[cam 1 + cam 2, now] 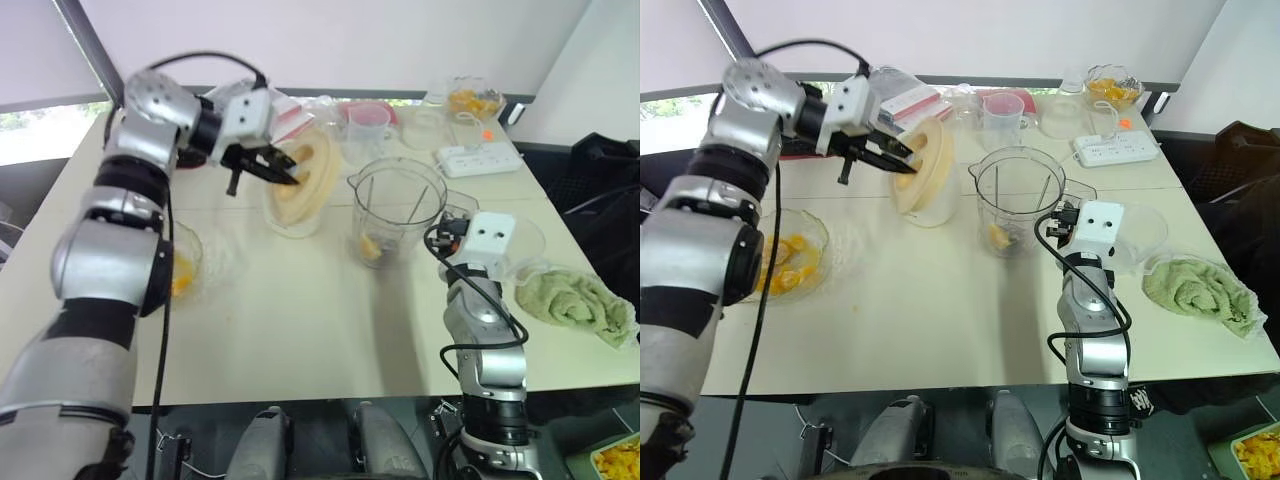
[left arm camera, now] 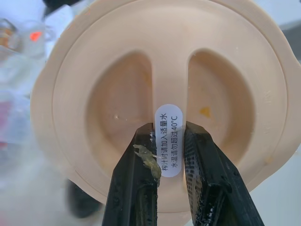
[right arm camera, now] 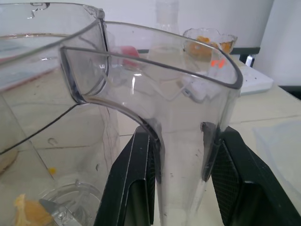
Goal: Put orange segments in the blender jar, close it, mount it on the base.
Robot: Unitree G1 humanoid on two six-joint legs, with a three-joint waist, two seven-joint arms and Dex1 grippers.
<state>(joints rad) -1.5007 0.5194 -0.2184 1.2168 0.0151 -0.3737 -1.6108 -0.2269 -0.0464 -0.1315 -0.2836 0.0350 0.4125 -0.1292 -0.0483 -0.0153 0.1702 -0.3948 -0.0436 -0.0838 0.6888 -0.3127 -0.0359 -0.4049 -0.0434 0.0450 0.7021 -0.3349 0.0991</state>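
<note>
Cream plastic, the blender lid [image 2: 117,94] was clamped in the left gripper [image 2: 169,129]. The two black fingers [image 2: 134,188] were closed to a narrow gap on the lid's central ridge, right over a white sticker [image 2: 169,141] with printed characters. A shred of pale pulp [image 2: 148,160] clung to one finger. The lid stood tilted on edge, its top face turned toward the gripper. It hung just left of the table's middle, over a pale object [image 1: 935,208] whose kind could not be told.

The clear blender jar [image 1: 395,200] stood upright and uncovered near the table's middle, just beside the lid on the robot's right. One orange segment [image 1: 1000,237] lay at its bottom by the blades [image 3: 56,207]. The right gripper [image 3: 181,150] gripped the jar's clear handle [image 3: 188,94], one finger pressed to each side.

A glass bowl of orange segments [image 1: 790,262] sat near the left edge, well apart from the jar. A green towel [image 1: 1200,290] lay at the right edge and a white power strip [image 1: 1115,148] at the far side.
</note>
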